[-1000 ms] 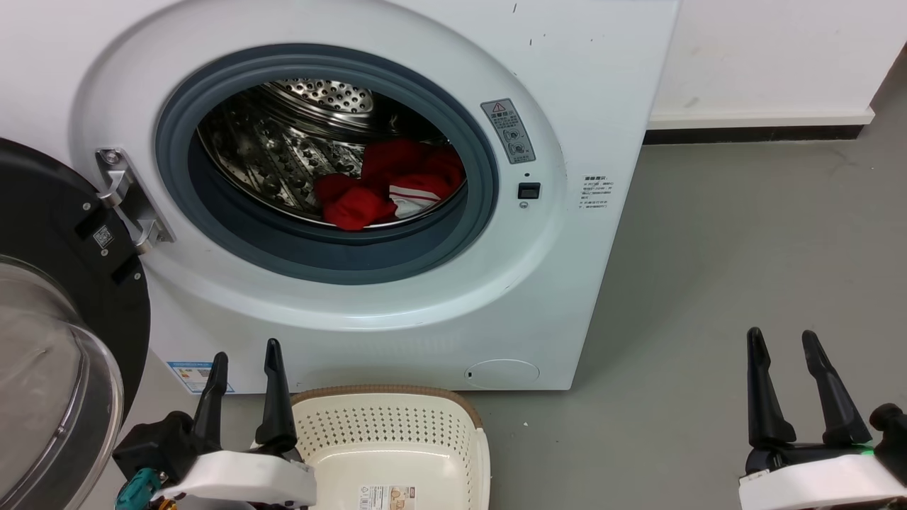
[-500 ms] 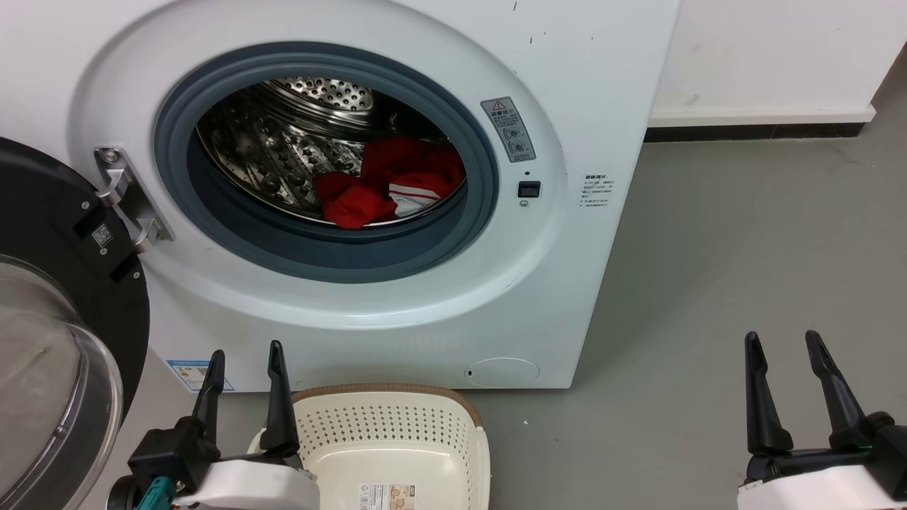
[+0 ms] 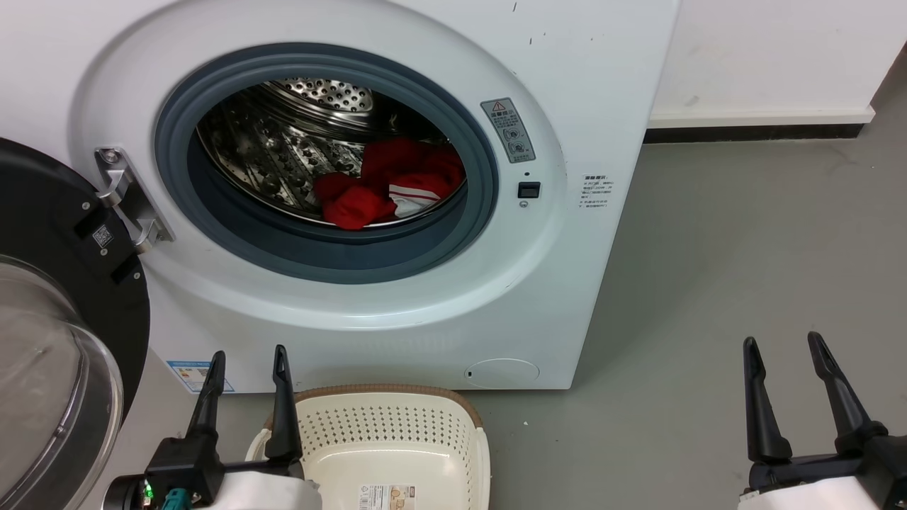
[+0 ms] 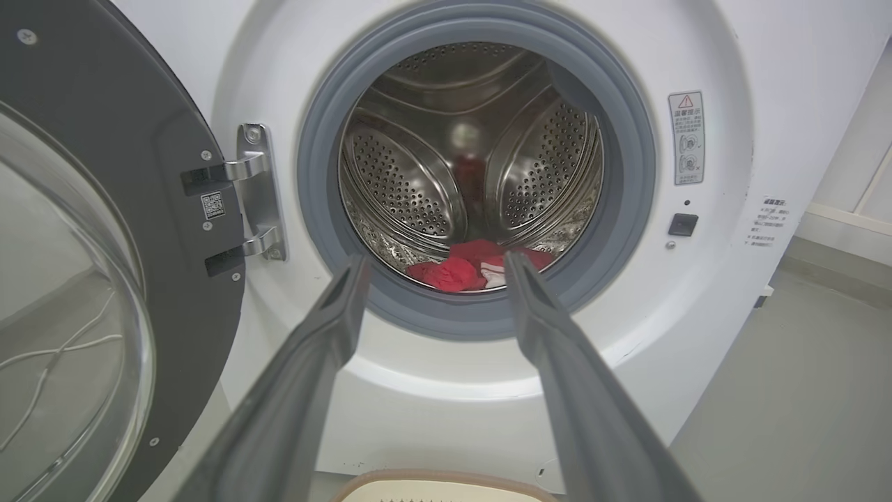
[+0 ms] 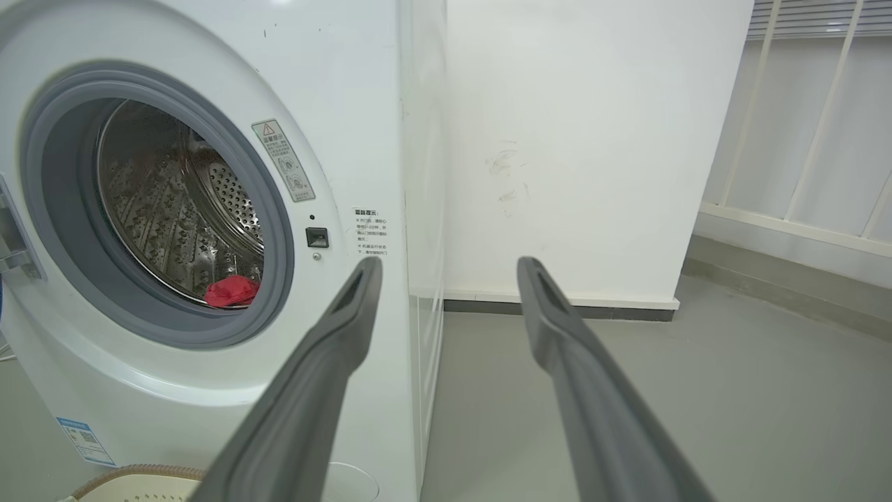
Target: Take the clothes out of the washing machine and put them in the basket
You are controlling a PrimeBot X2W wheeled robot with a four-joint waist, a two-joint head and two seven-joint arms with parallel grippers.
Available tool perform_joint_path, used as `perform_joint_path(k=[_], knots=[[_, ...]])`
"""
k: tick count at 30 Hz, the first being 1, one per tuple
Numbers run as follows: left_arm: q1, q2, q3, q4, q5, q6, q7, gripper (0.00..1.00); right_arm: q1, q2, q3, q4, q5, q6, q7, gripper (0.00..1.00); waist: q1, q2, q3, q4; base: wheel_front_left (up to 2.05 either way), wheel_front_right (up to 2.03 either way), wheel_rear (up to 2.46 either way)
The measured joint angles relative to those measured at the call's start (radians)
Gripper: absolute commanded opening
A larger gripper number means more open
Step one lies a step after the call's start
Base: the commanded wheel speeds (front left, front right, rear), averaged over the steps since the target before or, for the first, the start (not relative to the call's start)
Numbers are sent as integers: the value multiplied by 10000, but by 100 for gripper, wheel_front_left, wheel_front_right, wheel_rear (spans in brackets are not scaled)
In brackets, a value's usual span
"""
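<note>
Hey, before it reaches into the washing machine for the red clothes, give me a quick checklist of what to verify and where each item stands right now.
1. The door is swung open, clear of the porthole: ok.
2. The clothes lie low in the drum, in plain sight: ok.
3. The left tool is open and empty: ok.
4. The right tool is open and empty: ok.
5. The basket sits on the floor in front of the washing machine, below the porthole: ok.
6. Nothing more hidden behind the clothes: cannot tell.
</note>
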Motion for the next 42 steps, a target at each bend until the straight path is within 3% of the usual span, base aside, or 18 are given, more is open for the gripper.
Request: perform_joint_path(k=[15, 42], knots=[[197, -6, 13, 10, 832, -17, -238, 100, 154, -4, -82, -146, -683, 2, -261, 100, 0, 0, -35, 19, 0, 0, 0], [201, -8, 102, 280, 694, -19, -263, 100, 183, -6, -10, -65, -393, 0, -263, 100, 0, 0, -25, -23, 0, 0, 0]])
